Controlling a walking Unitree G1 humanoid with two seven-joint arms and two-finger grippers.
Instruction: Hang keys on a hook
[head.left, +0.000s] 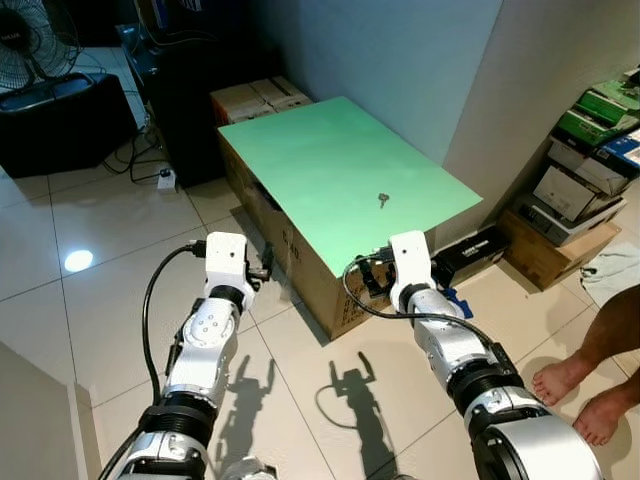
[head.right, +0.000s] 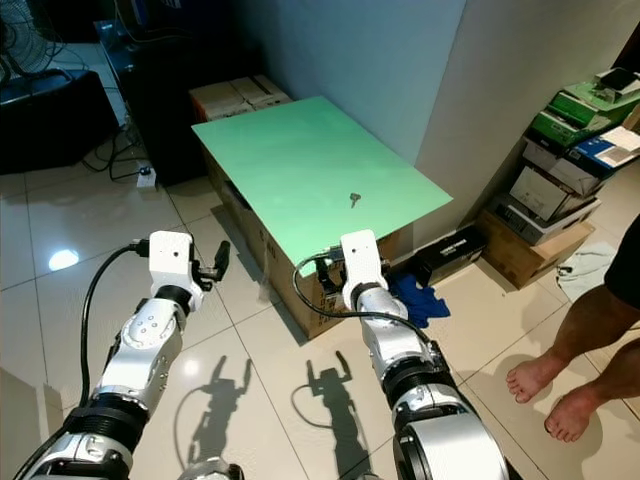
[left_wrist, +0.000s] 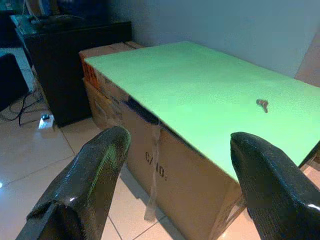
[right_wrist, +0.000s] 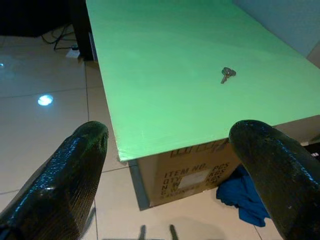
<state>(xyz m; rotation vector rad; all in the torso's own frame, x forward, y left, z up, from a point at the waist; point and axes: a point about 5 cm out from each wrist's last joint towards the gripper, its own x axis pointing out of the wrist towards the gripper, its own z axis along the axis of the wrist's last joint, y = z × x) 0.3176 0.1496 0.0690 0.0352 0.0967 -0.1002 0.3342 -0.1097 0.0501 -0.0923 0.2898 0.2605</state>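
- Tiled room, pale floor (head.left: 110, 230); landmark is the green board (head.left: 330, 160) lying flat on cardboard boxes (right_wrist: 190, 175) against the grey-blue wall (head.left: 400, 50).
- Keys (head.left: 383, 200): small metal bunch flat on the green board, toward its near right part, well in from every edge. Nothing touches them.
- Right gripper (right_wrist: 175, 165): in the air just short of the green board's near edge, fingers spread wide and holding nothing. Wrist view has the keys lying between and beyond the two black fingers (right_wrist: 60, 185).
- Left gripper (left_wrist: 175, 185): off the green board's near left side, over floor, fingers wide apart and bare. Its camera looks across the board's corner at the keys.
- Blue cloth (head.right: 420, 298): on the floor at the foot of the boxes, below the green board's near right corner.
- Black cabinet (head.left: 185, 90): left of the green board's far end, cables and a white plug on the floor beside it.
- Stack of product boxes (head.left: 585, 160): right of the green board, past the wall corner.
- Person's bare feet (head.left: 580, 395): on the floor well right of the green board.
- Fan (head.left: 30, 40): far left of the board.
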